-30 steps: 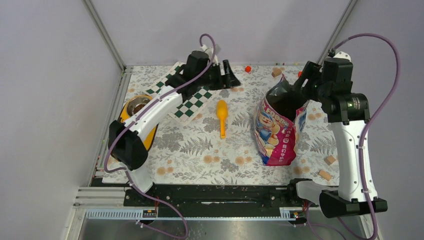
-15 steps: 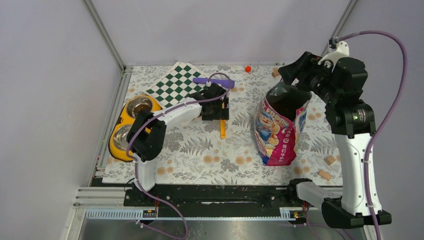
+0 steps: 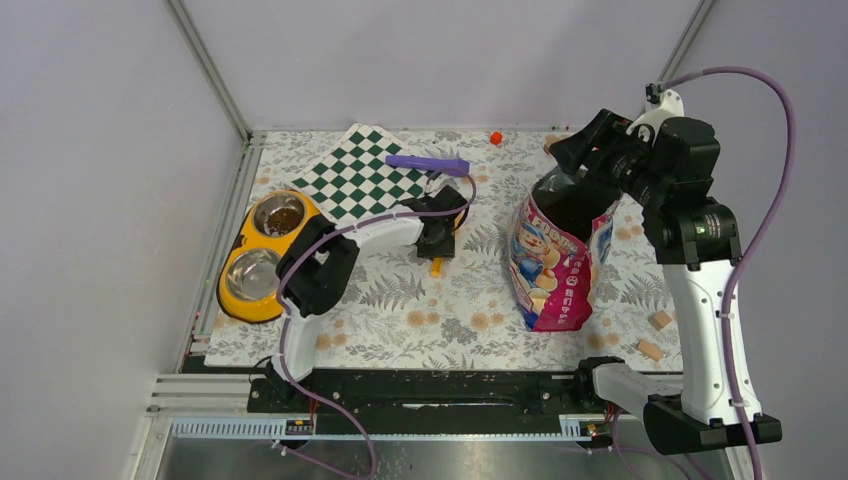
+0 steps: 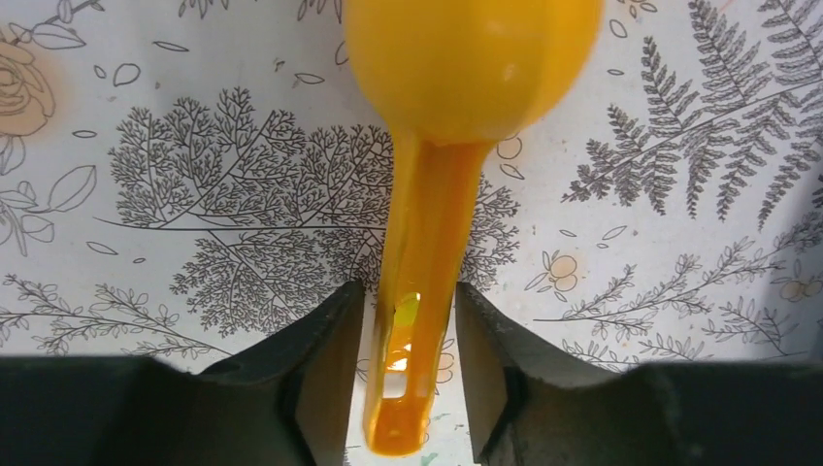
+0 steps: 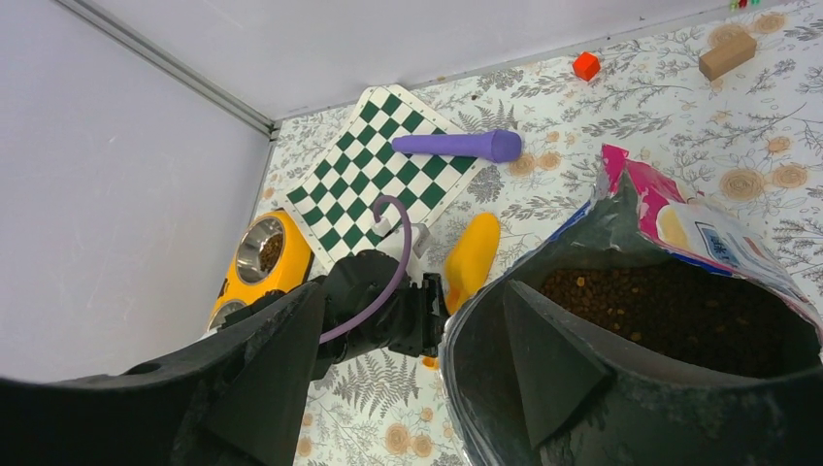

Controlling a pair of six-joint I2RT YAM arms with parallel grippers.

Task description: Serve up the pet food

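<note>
The pet food bag [image 3: 550,270], pink and blue, stands upright and open at centre right. Dark-brown kibble [image 5: 679,311] shows inside it. My right gripper [image 3: 580,150] hovers at the bag's mouth, open wide. Its fingers [image 5: 543,359] point left in the air above it. The orange scoop [image 4: 456,87] lies on the floral cloth. My left gripper [image 4: 408,291] is low over the scoop's handle, one finger on each side. Narrow gaps still show beside the handle. The yellow double-bowl feeder [image 3: 262,260] sits at the left, with some kibble in its far bowl [image 3: 280,214].
A green-and-white chessboard [image 3: 365,180] lies at the back, with a purple cylinder [image 3: 428,163] on its right edge. A red cube [image 3: 495,137] sits by the back wall. Wooden blocks [image 3: 660,320] lie right of the bag. A metal frame rail runs along the left side.
My left arm swung from the chessboard down over the scoop's handle, and its jaws narrowed around it. My right gripper shifted slightly back and up at the bag's mouth.
</note>
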